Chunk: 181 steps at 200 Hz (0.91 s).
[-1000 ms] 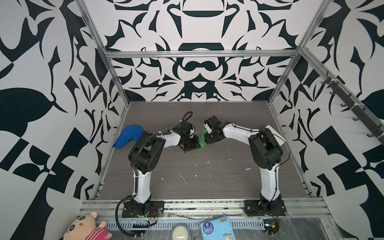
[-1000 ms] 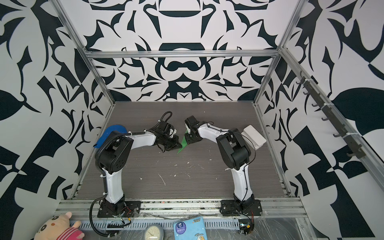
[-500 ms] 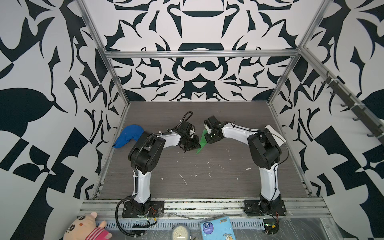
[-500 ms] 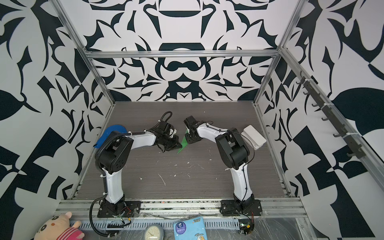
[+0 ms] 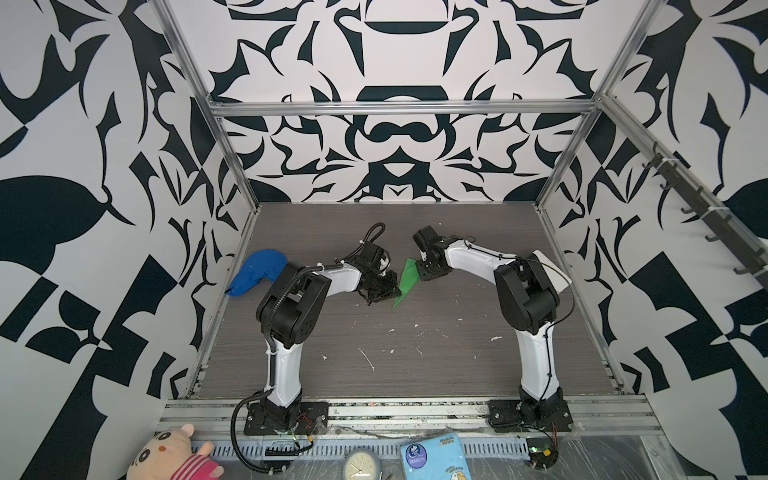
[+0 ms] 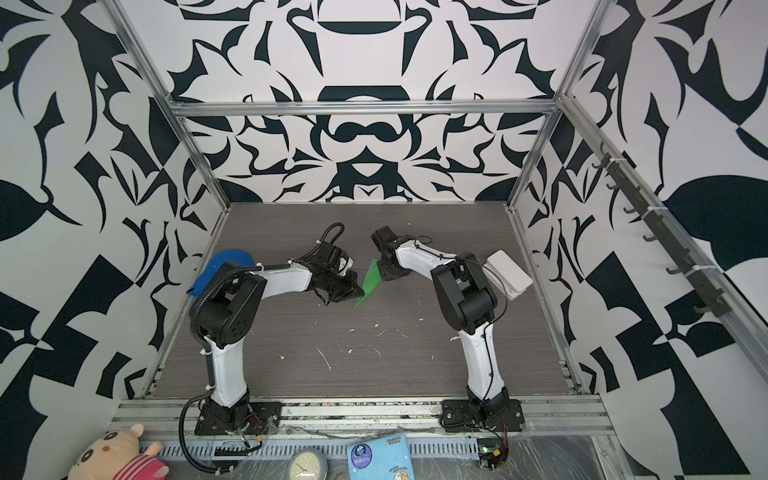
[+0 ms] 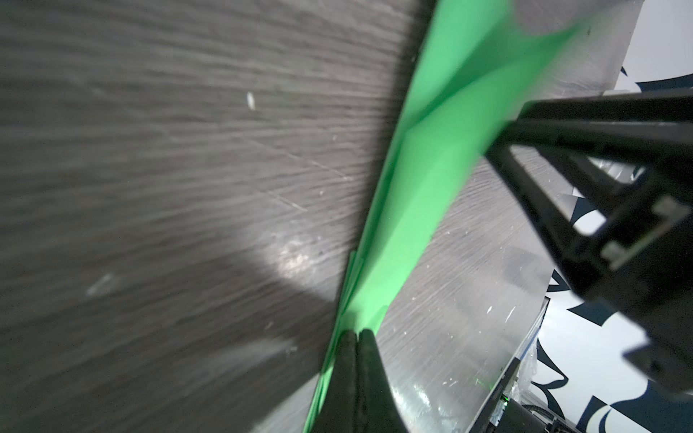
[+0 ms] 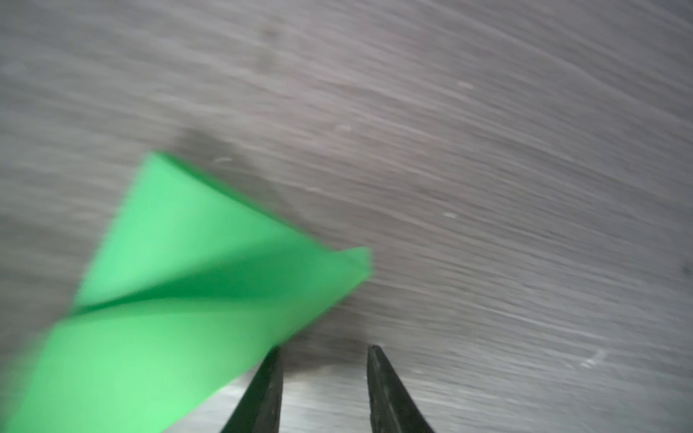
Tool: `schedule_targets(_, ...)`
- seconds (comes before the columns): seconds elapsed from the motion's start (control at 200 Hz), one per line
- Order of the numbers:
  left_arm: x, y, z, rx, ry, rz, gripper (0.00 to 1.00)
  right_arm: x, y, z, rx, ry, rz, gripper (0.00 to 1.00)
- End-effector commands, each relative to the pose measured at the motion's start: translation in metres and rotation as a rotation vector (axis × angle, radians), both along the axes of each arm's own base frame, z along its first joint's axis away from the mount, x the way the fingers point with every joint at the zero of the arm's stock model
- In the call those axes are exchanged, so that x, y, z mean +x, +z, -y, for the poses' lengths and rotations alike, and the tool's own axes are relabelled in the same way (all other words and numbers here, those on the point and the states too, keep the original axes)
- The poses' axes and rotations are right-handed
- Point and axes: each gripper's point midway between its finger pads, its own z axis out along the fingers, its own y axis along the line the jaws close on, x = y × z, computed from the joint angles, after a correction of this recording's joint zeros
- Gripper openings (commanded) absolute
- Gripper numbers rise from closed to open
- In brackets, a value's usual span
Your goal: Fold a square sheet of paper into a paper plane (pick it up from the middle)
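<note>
The green paper plane (image 5: 405, 277) (image 6: 371, 280) is a narrow pointed fold with lengthwise creases, held slanted just above the table between the two arms. My left gripper (image 7: 358, 331) (image 5: 392, 289) is shut on its lower part, the paper pinched between the closed tips. My right gripper (image 8: 324, 350) (image 5: 420, 270) stands open at the wider upper end. One of its fingers (image 8: 268, 375) sits at the paper's edge (image 8: 187, 281), and nothing lies between the jaws. The right wrist view is blurred by motion.
A blue cloth cap (image 5: 259, 270) lies by the left wall. A white box (image 5: 555, 272) sits behind the right arm's elbow. Small white scraps (image 5: 419, 332) dot the wooden table. A plush toy (image 5: 166, 457), a clock and a blue booklet lie beyond the front rail.
The right arm's elbow has shifted slightly to the left, with its gripper staying at the paper's upper end. The left gripper holds the paper as before.
</note>
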Motion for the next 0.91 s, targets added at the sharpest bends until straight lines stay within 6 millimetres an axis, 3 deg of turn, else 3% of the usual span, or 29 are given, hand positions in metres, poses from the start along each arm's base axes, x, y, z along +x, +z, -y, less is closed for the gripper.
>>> schedule_targets(0.0, -0.025, -0.018, -0.016, 0.078, -0.01, -0.089, 0.0, 0.008, 0.031, 0.017, 0.015, -0.083, 0.032, 0.36)
schedule_targets(0.105, -0.024, -0.017, -0.016, 0.077, -0.012, -0.084, 0.0, -0.001, 0.06, -0.002, 0.145, -0.005, 0.055, 0.34)
schedule_targets(0.21, -0.023, -0.018, -0.016, 0.075, -0.011, -0.084, 0.0, -0.027, 0.086, -0.025, 0.306, 0.125, 0.067, 0.33)
schedule_targets(0.35, -0.023, -0.019, -0.016, 0.076, -0.01, -0.085, 0.0, -0.069, 0.101, -0.068, 0.518, 0.292, 0.035, 0.17)
schedule_targets(0.52, -0.024, -0.019, -0.016, 0.081, -0.009, -0.087, 0.0, -0.077, 0.078, -0.097, 0.518, 0.315, -0.053, 0.0)
schedule_targets(0.71, -0.025, -0.018, -0.017, 0.084, -0.01, -0.089, 0.0, -0.072, 0.045, -0.104, 0.465, 0.314, -0.126, 0.0)
schedule_targets(0.9, -0.026, -0.019, -0.018, 0.083, -0.012, -0.094, 0.0, -0.064, 0.03, -0.102, 0.426, 0.299, -0.129, 0.0)
